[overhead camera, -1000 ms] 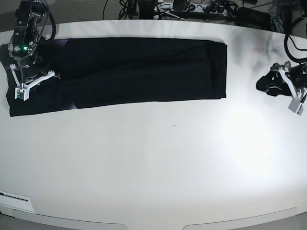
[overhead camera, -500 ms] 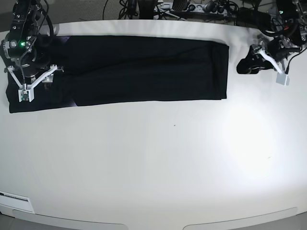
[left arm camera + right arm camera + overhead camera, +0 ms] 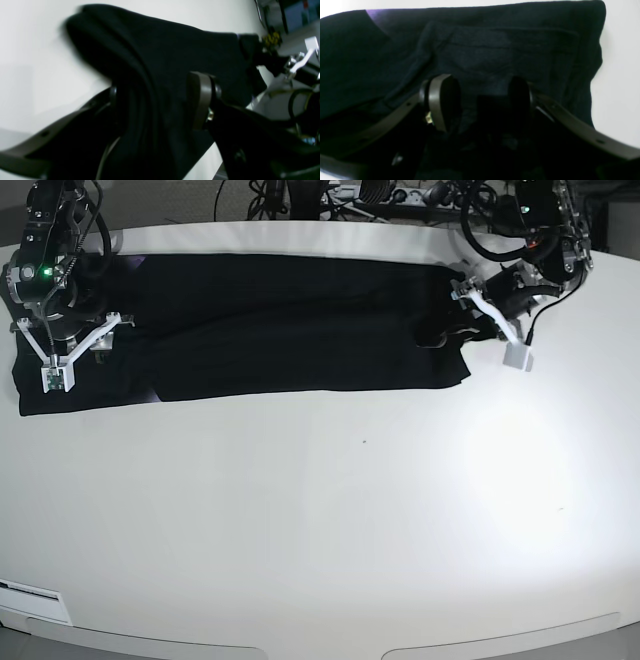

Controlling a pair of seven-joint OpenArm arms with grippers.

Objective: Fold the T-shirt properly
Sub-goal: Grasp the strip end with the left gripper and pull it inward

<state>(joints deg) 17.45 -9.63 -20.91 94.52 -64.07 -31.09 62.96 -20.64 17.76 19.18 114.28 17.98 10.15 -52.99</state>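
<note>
1. The T-shirt (image 3: 290,325) lies as a long black band across the far side of the white table (image 3: 330,520), running from my right arm's end to my left arm's end.
2. My left gripper (image 3: 155,105) is at the shirt's end on the base view's right. Its fingers (image 3: 200,100) stand apart, with a thick bunch of black cloth rising between them. I cannot tell whether they press on it.
3. My right gripper (image 3: 480,100) hangs over the opposite end of the shirt. Its fingers (image 3: 440,100) are spread wide, with flat cloth showing between them, and they grip nothing.
4. A small purple patch (image 3: 373,13) shows at the cloth's far edge in my right wrist view.
5. Seams and creases cross the fabric under my right gripper.
</note>
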